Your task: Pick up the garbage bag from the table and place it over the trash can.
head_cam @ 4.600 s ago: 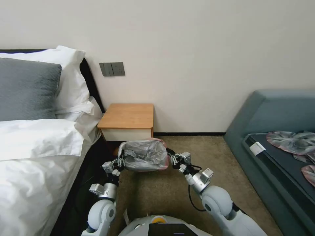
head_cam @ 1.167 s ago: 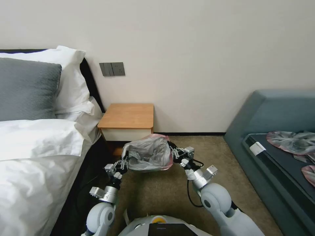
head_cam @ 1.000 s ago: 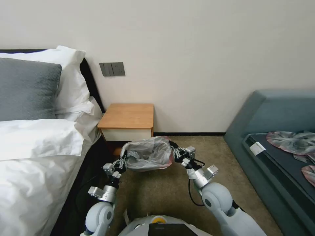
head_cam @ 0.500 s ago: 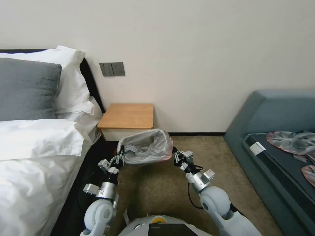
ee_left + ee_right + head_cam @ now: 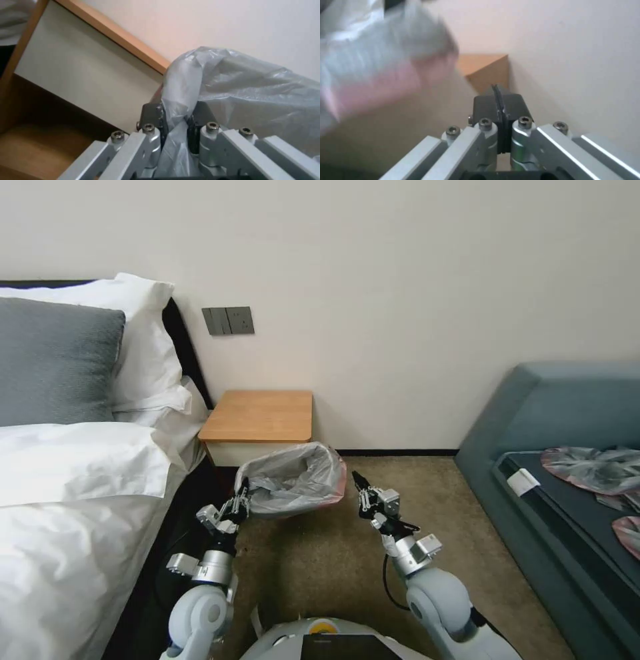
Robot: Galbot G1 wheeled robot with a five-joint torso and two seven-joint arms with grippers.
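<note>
Garbage bag [image 5: 293,479]: draped open-mouthed in front of the table [image 5: 259,415], low near the carpet [image 5: 333,553]; grey film with a pink rim on its right side.
Trash can: presumably beneath the bag (its body cannot be made out through the plastic), so the fit cannot be confirmed.
Left gripper [image 5: 238,497]: at the bag's left edge; in the left wrist view its jaws are pinching a fold of the film [image 5: 176,117].
Right gripper [image 5: 359,481]: just beside the bag's right rim and apart from it; in the right wrist view [image 5: 499,105] its jaws are pressed together on nothing.
Step in hand: judged to be seating the bag's mouth around the bin's rim, with only the left side gripped.
Doing it well: keep the left pinch low and steady while the film is drawn outward and down, so the pink rim folds over the bin's edge rather than bunching inside; thin film calls for slow, even tension.
Risk: a one-sided pull may drag the bag, or tip a light bin.
</note>
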